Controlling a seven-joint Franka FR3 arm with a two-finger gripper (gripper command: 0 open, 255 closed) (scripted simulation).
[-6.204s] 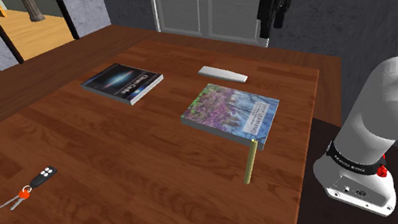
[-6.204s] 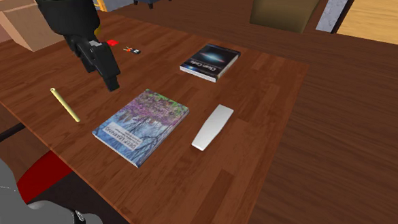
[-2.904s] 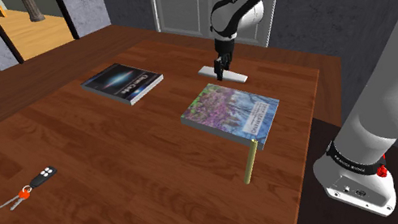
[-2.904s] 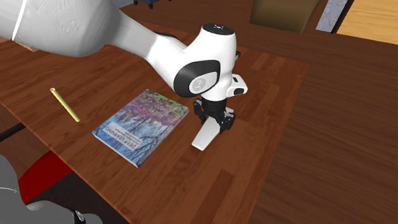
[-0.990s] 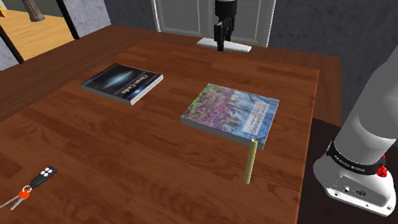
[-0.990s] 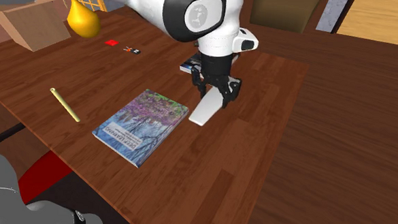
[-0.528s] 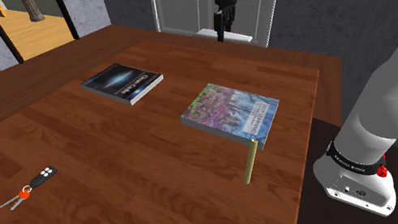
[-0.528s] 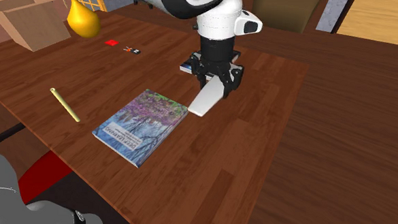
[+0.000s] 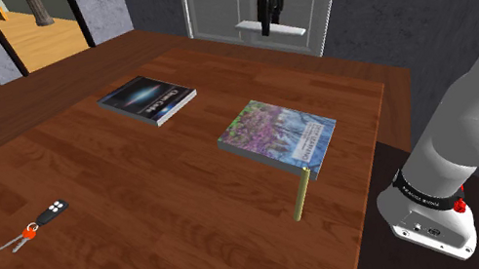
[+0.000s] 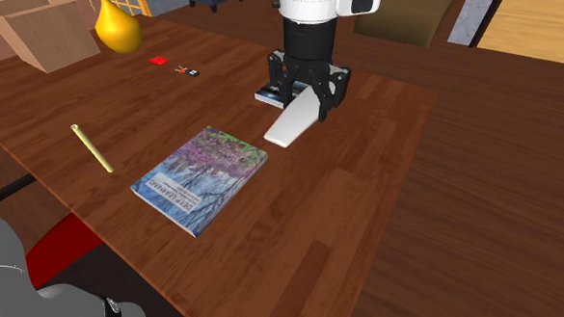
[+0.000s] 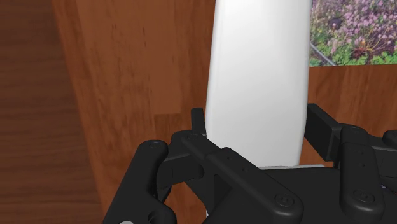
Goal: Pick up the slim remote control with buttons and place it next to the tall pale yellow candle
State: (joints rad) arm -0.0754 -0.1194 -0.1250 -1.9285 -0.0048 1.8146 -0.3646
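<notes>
The remote [image 9: 269, 31] [image 10: 290, 124] [image 11: 259, 76] is a slim plain white slab with no buttons showing. It hangs in the air above the wooden table [image 9: 140, 203], high over the far edge. My black gripper [image 9: 267, 22] [image 10: 305, 102] [image 11: 254, 143] is shut on the remote, clasping it across its width near the middle. The pale yellow candle [image 9: 300, 193] [image 10: 92, 148] is a thin stick lying flat on the table, just beyond a corner of the flowery book, well apart from the remote.
A flowery book [image 9: 278, 131] [image 10: 201, 176] lies between remote and candle. A dark book [image 9: 147, 99] lies farther along the table. Keys with a red fob [image 9: 35, 225] sit near the shoulder view's left. A yellow vase [image 10: 117, 25] and a cardboard box [image 10: 44, 32] stand beyond.
My gripper has risen higher with the remote in it, lifting it farther off the table. Books, candle and keys stayed put.
</notes>
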